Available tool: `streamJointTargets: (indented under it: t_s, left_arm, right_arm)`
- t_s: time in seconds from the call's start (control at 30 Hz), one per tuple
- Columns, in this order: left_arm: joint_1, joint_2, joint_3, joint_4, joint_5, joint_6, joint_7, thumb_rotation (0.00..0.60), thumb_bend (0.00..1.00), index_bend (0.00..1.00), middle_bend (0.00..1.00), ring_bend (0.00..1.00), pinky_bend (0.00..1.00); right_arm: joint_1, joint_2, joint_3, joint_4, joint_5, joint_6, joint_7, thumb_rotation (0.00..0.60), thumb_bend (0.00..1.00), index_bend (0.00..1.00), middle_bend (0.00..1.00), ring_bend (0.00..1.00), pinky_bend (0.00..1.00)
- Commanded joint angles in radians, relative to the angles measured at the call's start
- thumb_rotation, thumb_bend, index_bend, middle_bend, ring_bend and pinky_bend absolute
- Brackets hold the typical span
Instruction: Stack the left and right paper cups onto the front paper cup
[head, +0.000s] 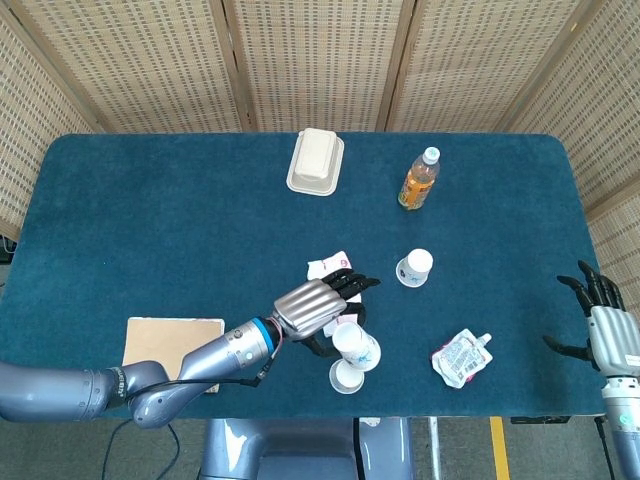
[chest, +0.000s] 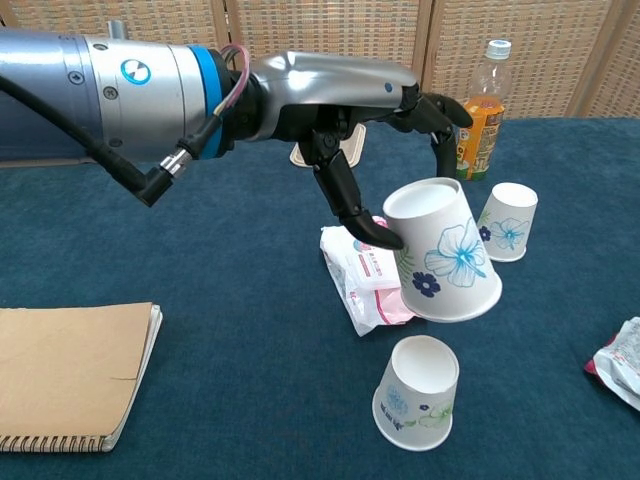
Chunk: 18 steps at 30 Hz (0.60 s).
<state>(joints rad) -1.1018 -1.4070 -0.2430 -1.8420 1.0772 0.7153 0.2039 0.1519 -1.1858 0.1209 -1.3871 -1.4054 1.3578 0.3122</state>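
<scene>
Our left hand's fingers (chest: 352, 205) are clamped on the left paper cup (chest: 446, 255), which we hold upside down and tilted in the air, just above and behind the front paper cup (chest: 418, 394); the two cups do not touch. The left hand (head: 313, 306) hangs over the pink wipes packet (chest: 362, 272) near the worktop's (head: 150, 230) front edge. The right paper cup (chest: 506, 222) stands upside down further back, near the orange bottle (chest: 478, 117). Our right hand (head: 605, 325) hovers over the worktop's right edge with fingers apart, holding nothing. A notebook (chest: 68, 370) lies at the front left.
</scene>
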Motion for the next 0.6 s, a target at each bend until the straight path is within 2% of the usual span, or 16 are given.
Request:
streamJointTargets:
  t_s: [0.03,0.23,0.6]
  left_arm:
    - [-0.009,0.006,0.005,-0.012,-0.003,-0.005,0.005,0.600,0.26,0.47,0.00,0.00,0.00]
    - [-0.031,0.028,0.018,-0.033,-0.021,-0.020,0.030,0.600,0.26,0.47,0.00,0.00,0.00]
    - [-0.099,0.054,0.052,-0.054,-0.128,-0.046,0.102,0.600,0.26,0.45,0.00,0.00,0.00]
  right_arm:
    - [0.000,0.001,0.000,-0.001,-0.001,0.001,0.000,0.600,0.09,0.22,0.00,0.00,0.00]
    - [-0.002,0.002,0.001,-0.001,0.000,0.001,0.003,0.600,0.09,0.23,0.00,0.00,0.00]
    - [-0.001,0.005,0.002,0.001,0.006,-0.008,0.009,0.600,0.09,0.24,0.00,0.00,0.00]
